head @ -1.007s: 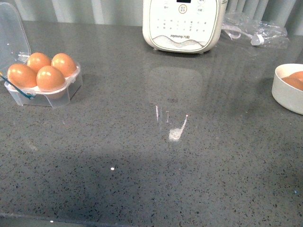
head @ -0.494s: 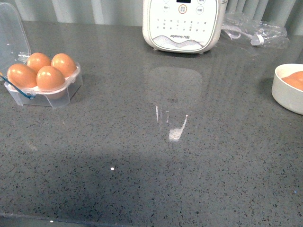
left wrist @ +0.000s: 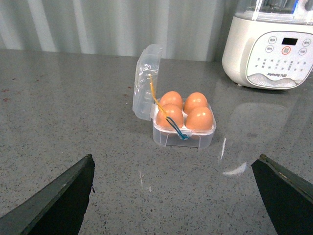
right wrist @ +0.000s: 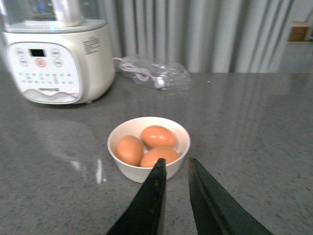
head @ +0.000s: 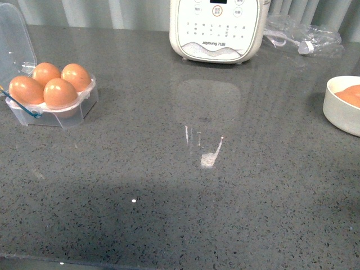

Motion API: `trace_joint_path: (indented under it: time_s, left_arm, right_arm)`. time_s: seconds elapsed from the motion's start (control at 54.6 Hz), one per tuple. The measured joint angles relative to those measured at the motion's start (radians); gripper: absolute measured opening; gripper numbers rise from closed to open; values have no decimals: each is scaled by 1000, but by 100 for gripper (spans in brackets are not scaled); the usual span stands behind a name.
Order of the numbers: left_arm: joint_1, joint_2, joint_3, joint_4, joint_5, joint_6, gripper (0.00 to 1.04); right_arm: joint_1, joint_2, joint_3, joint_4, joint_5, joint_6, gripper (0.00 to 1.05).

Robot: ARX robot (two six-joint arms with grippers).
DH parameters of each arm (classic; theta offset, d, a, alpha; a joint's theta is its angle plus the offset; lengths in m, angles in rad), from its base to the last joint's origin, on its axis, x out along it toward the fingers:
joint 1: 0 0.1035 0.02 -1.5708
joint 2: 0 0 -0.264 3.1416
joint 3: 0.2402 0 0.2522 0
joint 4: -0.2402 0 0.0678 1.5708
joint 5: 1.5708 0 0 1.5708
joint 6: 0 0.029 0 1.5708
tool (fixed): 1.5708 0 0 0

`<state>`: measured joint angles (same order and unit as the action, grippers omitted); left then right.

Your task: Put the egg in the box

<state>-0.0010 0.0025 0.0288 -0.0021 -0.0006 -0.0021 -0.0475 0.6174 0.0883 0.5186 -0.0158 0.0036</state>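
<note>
The clear box stands at the left of the grey counter with its lid up and brown eggs in all its cups. It also shows in the left wrist view, with the blue and yellow cord across its front. My left gripper is open and empty, well back from the box. My right gripper is partly open and empty, just short of a white bowl that holds three brown eggs. Neither arm shows in the front view.
A white kitchen appliance stands at the back middle of the counter. A crumpled clear plastic bag with a cable lies at the back right. The bowl sits at the right edge of the front view.
</note>
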Motion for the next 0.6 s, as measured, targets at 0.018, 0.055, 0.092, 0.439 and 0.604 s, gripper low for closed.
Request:
trace_joint_path:
  time_s: [0.018, 0.055, 0.092, 0.439, 0.604]
  left_arm:
    - [0, 0, 0, 0, 0, 0, 98]
    - [0, 0, 0, 0, 0, 0, 98]
    - [0, 0, 0, 0, 0, 0, 98]
    - [0, 0, 0, 0, 0, 0, 98]
    - [0, 0, 0, 0, 0, 0, 98]
  right_arm:
    - [7, -5, -2, -3, 5, 0, 10]
    - [32, -30, -11, -18, 8, -4, 3]
    - [42, -50, -17, -30, 7, -3, 3]
    - [45, -217, -83, -120, 15, -4, 3]
    - [45, -291, -83, -188, 15, -4, 3]
